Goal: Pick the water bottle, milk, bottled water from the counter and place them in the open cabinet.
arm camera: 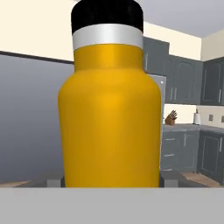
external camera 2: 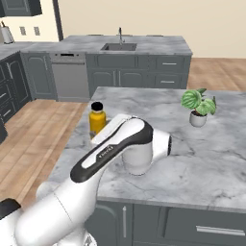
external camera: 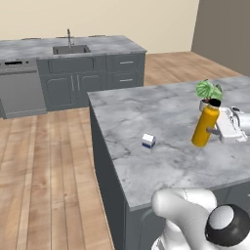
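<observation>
The water bottle (external camera: 204,126), orange-yellow with a black cap, is held slightly tilted above the marble counter (external camera: 146,110) near its right side. My gripper (external camera: 211,130) reaches in from the right, shut on the bottle's middle. In the hand view the water bottle (arm camera: 111,109) spans the space between my fingertips (arm camera: 54,180), which press against its sides. The right base view shows the water bottle (external camera 2: 97,120) behind my arm. The milk (external camera: 148,140), a small white carton with a blue band, stands on the counter left of the bottle. The bottled water and the open cabinet are out of view.
A potted plant (external camera: 209,93) sits just behind the bottle on the island. A second counter with a sink (external camera: 71,49) and a dishwasher (external camera: 20,90) lines the far wall. Wooden floor lies to the left of the island.
</observation>
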You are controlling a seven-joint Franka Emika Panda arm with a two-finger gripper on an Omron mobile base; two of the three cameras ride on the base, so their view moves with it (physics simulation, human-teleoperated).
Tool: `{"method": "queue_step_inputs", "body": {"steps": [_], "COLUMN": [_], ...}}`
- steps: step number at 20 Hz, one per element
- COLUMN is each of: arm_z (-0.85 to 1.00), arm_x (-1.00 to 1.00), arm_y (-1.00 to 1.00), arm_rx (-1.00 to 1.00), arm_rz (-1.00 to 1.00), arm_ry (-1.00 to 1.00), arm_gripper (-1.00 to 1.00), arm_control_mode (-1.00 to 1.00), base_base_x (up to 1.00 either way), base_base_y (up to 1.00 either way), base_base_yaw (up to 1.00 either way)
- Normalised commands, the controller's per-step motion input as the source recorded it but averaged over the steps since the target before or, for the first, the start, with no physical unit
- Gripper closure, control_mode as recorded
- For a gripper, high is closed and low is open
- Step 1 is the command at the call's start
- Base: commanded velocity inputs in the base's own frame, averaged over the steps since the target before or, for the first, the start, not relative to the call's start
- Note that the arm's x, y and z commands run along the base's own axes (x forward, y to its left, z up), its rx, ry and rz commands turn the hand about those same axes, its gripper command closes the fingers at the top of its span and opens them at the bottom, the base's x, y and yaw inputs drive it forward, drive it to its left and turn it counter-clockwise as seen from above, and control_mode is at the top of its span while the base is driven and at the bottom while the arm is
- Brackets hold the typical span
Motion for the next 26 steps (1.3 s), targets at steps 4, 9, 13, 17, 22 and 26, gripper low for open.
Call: {"method": "queue_step_inputs", "body": {"steps": [4,9,13,17,22,26], "arm_z": [0.66,0.54,0.10,0.00,0.00,0.00], "arm_x": [-0.83,-0.71,-0.27,0.00,0.00,0.00], "arm_y": [0.00,0.00,0.00,0.00,0.00,0.00], "arm_rx": [0.00,0.00,0.00,0.00,0.00,0.00], "arm_rz": [-0.09,-0.09,-0.05,0.00,0.00,0.00], "arm_ry": [0.00,0.00,0.00,0.00,0.00,0.00], "arm_gripper": [1.00,1.00,1.00,1.00,1.00,1.00], "arm_control_mode": [-1.00,-1.00,-1.00,1.00,1.00,1.00], "base_base_x": [0.00,0.00,0.00,-0.01,-0.67,-0.65], "base_base_y": [0.00,0.00,0.00,0.00,0.00,0.00], "base_base_yaw": [0.00,0.00,0.00,0.00,-0.24,-0.48]}}
